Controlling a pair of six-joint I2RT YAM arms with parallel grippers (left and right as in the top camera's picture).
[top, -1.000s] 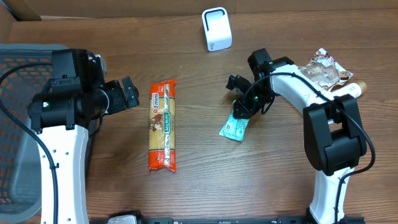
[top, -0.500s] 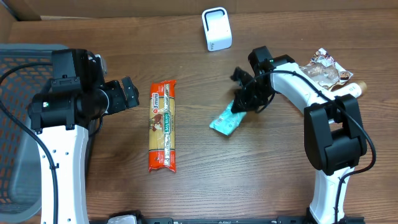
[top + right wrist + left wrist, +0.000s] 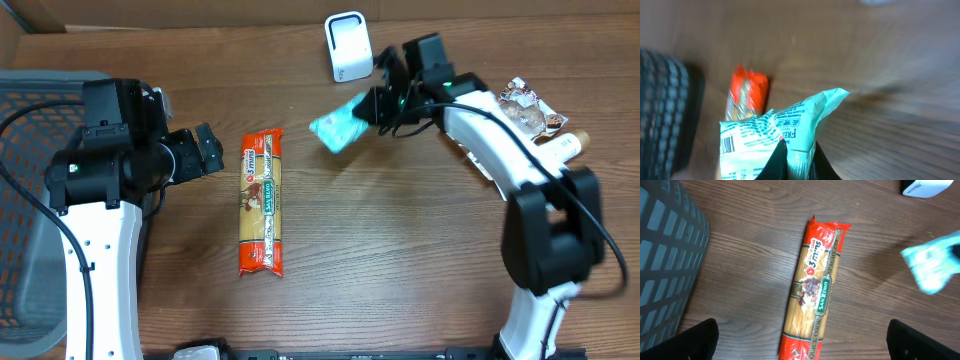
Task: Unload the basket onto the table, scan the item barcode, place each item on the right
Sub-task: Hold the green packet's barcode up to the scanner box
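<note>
A teal packet (image 3: 336, 125) hangs above the table, just left of and below the white scanner (image 3: 348, 47). My right gripper (image 3: 376, 104) is shut on the packet's right end. In the right wrist view its fingers (image 3: 797, 152) pinch the packet (image 3: 775, 132) at one edge, and a barcode (image 3: 728, 145) shows on the packet's left side. My left gripper (image 3: 207, 151) stands open beside a long pack of spaghetti (image 3: 262, 202). Its wrist view shows the spaghetti (image 3: 815, 290) between the wide fingertips (image 3: 695, 340), the teal packet (image 3: 935, 262) blurred at the right, and the scanner (image 3: 925, 186) at the top edge.
A grey mesh basket (image 3: 30, 200) fills the left edge, also in the left wrist view (image 3: 665, 255). A crinkled snack bag (image 3: 520, 108) and a white bottle (image 3: 563, 143) lie at the right. A cardboard wall runs along the back.
My right gripper shut on the teal packet, lifted it off the table and carried it up and left toward the scanner. The left arm has not moved.
</note>
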